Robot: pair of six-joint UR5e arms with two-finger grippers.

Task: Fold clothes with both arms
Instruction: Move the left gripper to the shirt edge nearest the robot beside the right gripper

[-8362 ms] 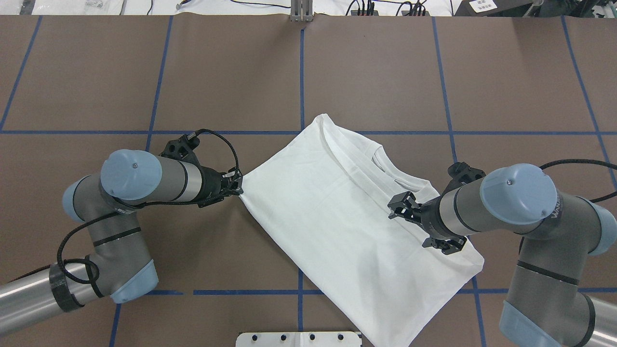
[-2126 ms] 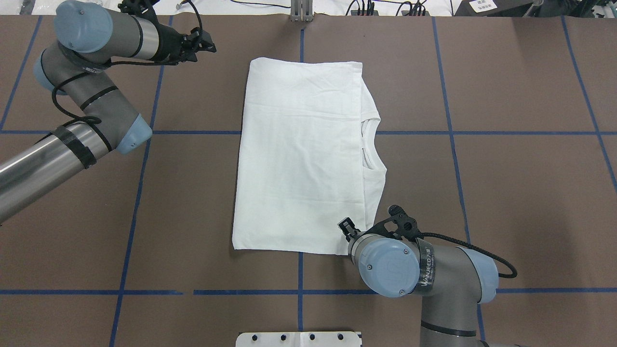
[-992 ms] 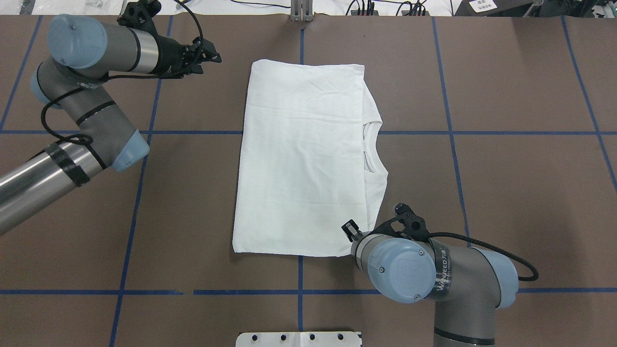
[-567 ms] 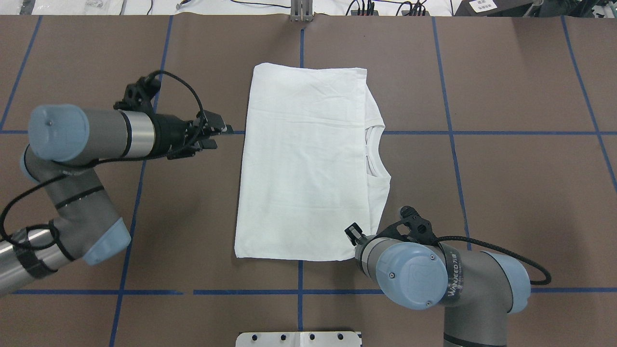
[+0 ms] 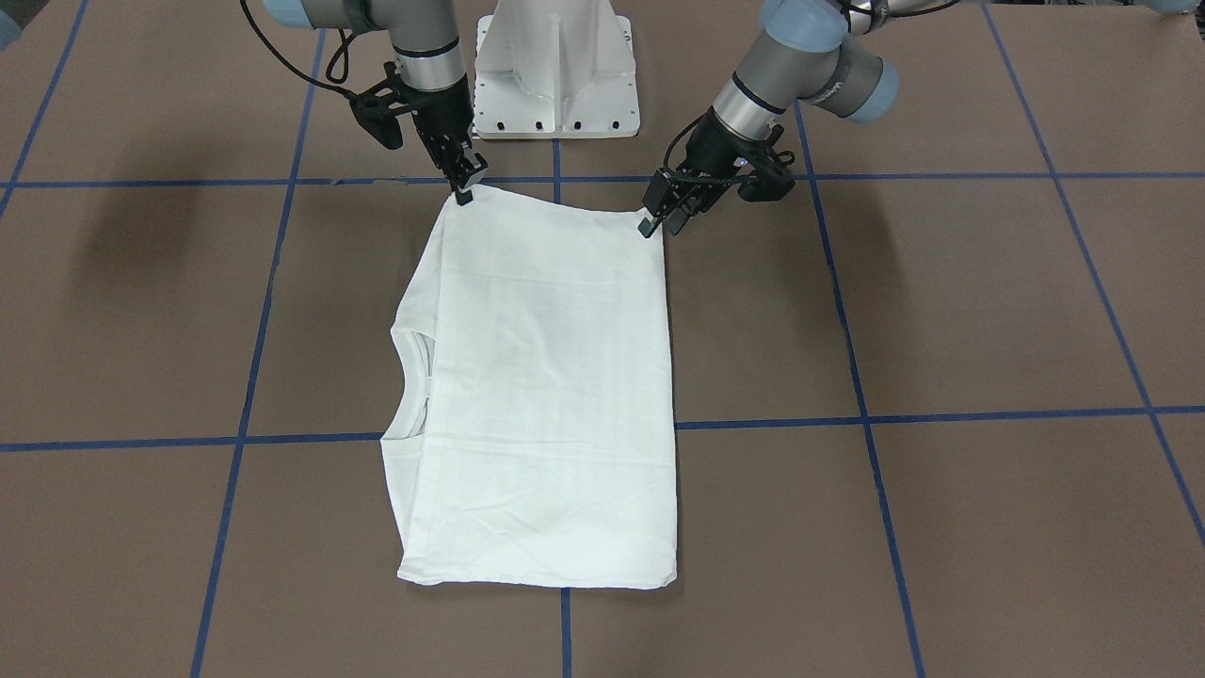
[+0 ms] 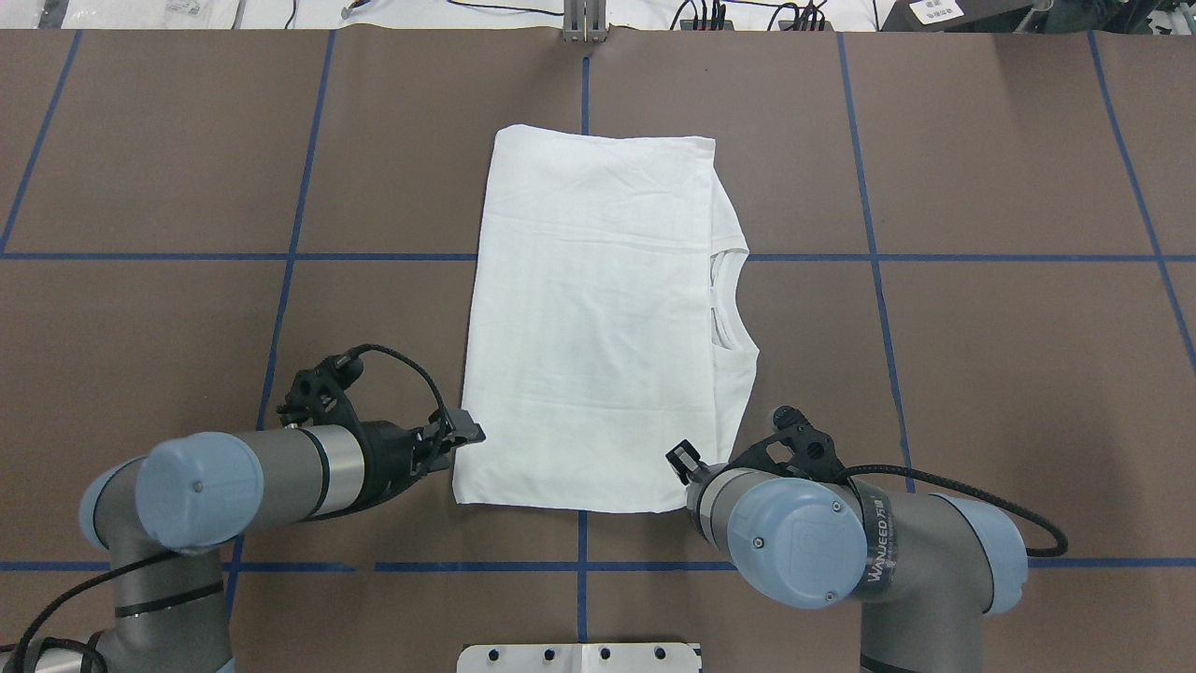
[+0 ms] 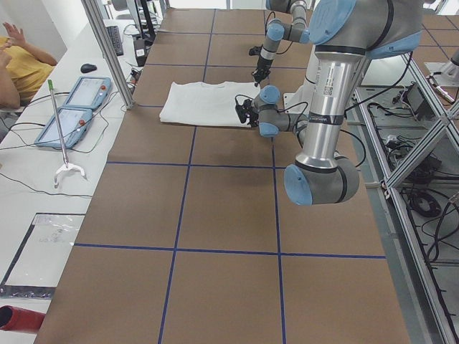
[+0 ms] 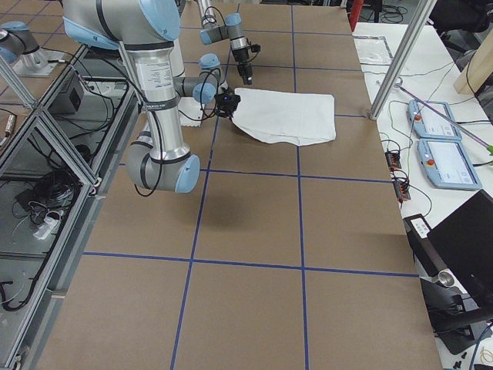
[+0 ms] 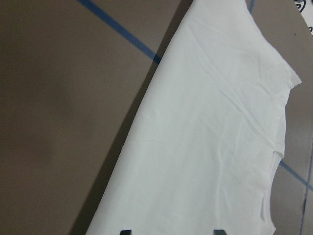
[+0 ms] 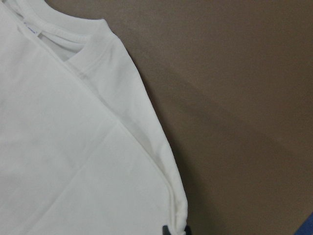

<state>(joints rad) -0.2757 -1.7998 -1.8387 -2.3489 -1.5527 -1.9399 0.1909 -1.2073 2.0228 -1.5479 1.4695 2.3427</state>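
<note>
Left gripper [image 6: 467, 435], a black two-finger pincer on the silver-grey left arm, sits low at the near-left corner of the white long-sleeved T-shirt [image 6: 589, 318]. Its jaws stand apart. In the left wrist view its two fingertips [image 9: 124, 231] show well apart, with white cloth lying between and beyond them, and nothing is pinched yet.

From this gripper the shirt lies to the right and runs away toward the far side. It is folded into a long rectangle, flat on the brown table [image 6: 981, 374] marked with blue tape lines. Its long axis runs near to far, roughly along the table's centre line. The ribbed round collar [image 6: 724, 299] peeks out along the right long edge, about midway.

At the near-right corner is the right gripper [image 5: 465, 191], also black. Its fingers look pressed together on the cloth there, and the right wrist view shows the corner bunched at a dark tip. I judge it to be gripping that corner.

The short near edge therefore spans the two grippers, one at each end. The coming move probably needs the left jaws to close on their corner. Both arms would then lift this edge and carry it along the long axis toward the far edge, keeping it level so the halves meet squarely.
</note>
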